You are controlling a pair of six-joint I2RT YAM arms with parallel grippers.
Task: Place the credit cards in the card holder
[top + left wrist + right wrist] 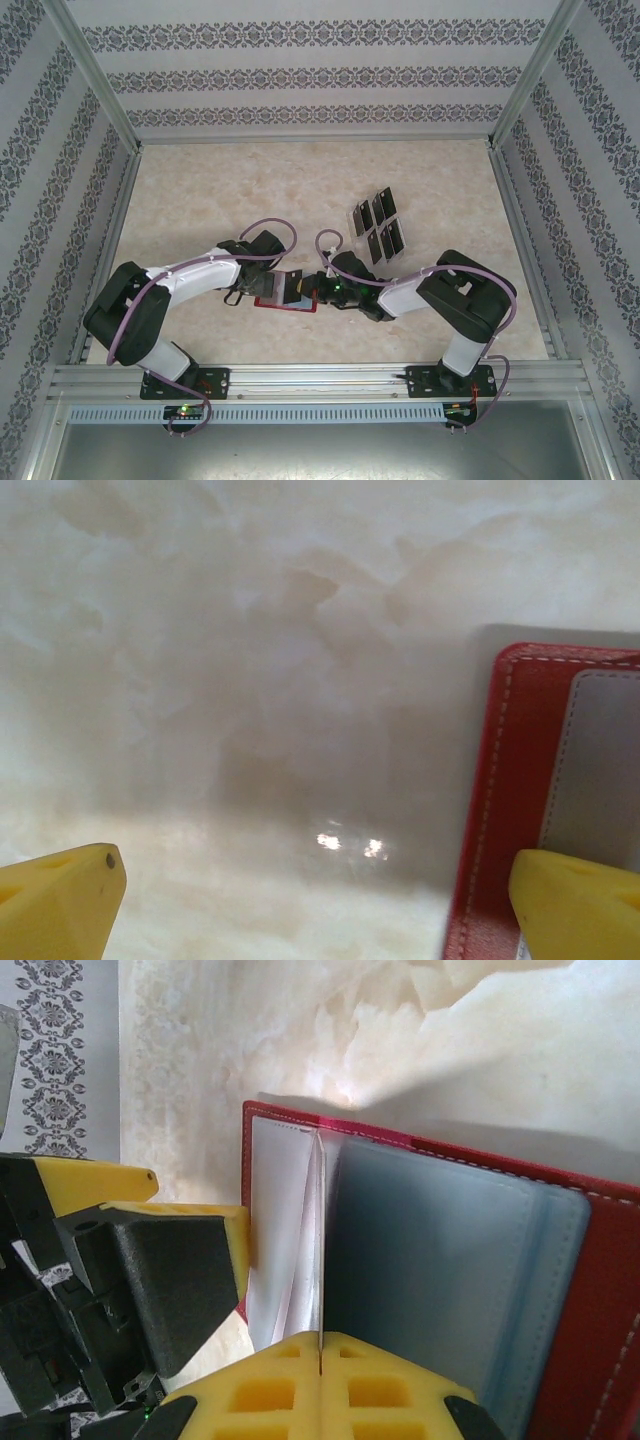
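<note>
**Card holder lying open between the two arms**

From the top camera, we are seeing the card holder lying open on the worktop, near the middle. The left jaws are sitting at its left edge and the right jaws near its middle. The other credit cards are standing in a clear slotted stand just behind the right arm's wrist, apart from the card holder.

Through the left wrist camera, we are looking down at the left jaws standing wide open and holding nothing. One tip is hanging over the bare worktop, the other over the card holder's red stitched border.

Through the right wrist camera, we are watching the right jaws pressing closed on a credit card, which is standing on edge between them. Clear sleeves are lying flat to its right. One tip of the left jaws is sitting just beside the holder's left edge; we cannot tell whether it is touching.
</note>
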